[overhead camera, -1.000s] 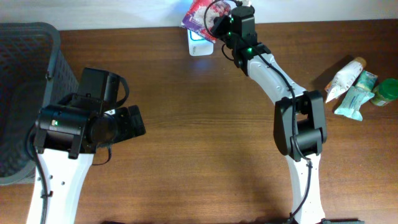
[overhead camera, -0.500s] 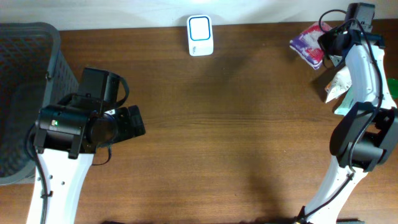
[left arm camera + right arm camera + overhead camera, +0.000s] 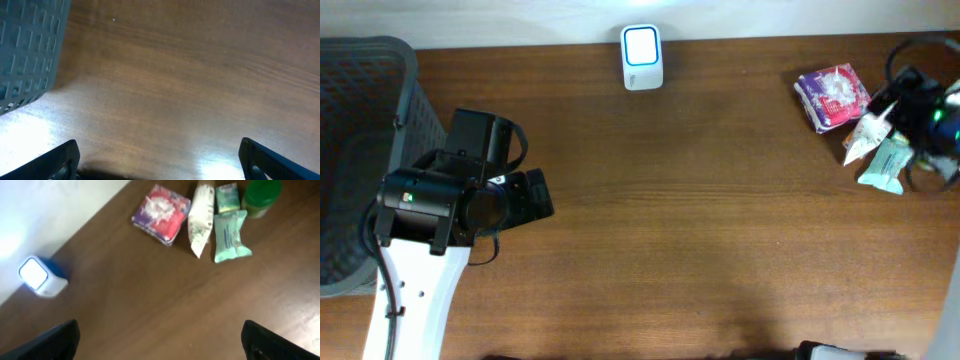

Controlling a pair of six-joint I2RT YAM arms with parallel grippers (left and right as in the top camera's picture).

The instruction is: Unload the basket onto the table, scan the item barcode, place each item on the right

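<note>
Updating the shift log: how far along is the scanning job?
Done: the purple packet, at the scanner a second ago, now lies by the tube. In hand: nothing; the right gripper is open. Remaining: perhaps the tube and wipes pack.

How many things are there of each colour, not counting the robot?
Green: 3 (wipes pack, small box, jar)
White: 2 (tube, scanner)
Purple: 1 (packet)
Grey: 1 (basket)
Total: 7
</note>
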